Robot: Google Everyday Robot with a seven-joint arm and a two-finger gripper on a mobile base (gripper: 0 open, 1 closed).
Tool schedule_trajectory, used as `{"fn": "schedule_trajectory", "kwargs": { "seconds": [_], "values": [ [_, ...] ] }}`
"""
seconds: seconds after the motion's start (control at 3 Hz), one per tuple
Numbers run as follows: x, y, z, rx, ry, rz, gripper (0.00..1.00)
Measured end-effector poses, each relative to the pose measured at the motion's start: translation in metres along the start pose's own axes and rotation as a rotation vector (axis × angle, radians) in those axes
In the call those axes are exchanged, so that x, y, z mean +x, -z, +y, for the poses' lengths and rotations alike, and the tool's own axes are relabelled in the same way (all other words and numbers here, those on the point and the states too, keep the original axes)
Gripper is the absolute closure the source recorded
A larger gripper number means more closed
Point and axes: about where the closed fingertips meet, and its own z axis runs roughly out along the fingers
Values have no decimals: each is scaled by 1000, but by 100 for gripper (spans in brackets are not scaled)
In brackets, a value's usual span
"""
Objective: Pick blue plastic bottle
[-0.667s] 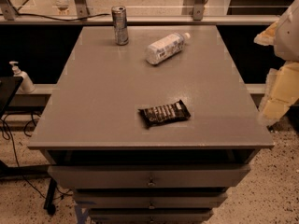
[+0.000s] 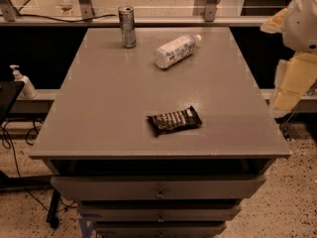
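The blue plastic bottle [image 2: 176, 51] lies on its side at the far middle of the grey table [image 2: 109, 108], with its white cap pointing to the right and away. It is translucent whitish with a pale label and a dark patch. My gripper [image 2: 290, 86] is at the right edge of the camera view, off the table's right side. It is level with the table's middle and well apart from the bottle, and it holds nothing I can see.
A slim silver can [image 2: 127, 26] stands upright left of the bottle. A dark snack bar wrapper [image 2: 174, 120] lies near the front middle. A white pump-dispenser bottle [image 2: 22, 82] stands on a ledge to the left. Drawers [image 2: 158, 187] are below the tabletop.
The arm at the right edge has shifted slightly upward. The bottle, can and snack bar have not moved.
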Motion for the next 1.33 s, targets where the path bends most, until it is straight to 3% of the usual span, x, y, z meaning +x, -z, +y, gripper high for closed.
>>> {"fn": "schedule_trajectory", "kwargs": {
  "seconds": [0.67, 1.33],
  "values": [
    [-61, -61, -83, 37, 245, -97, 0],
    [-116, -141, -137, 37, 381, -139, 0]
  ]
}}
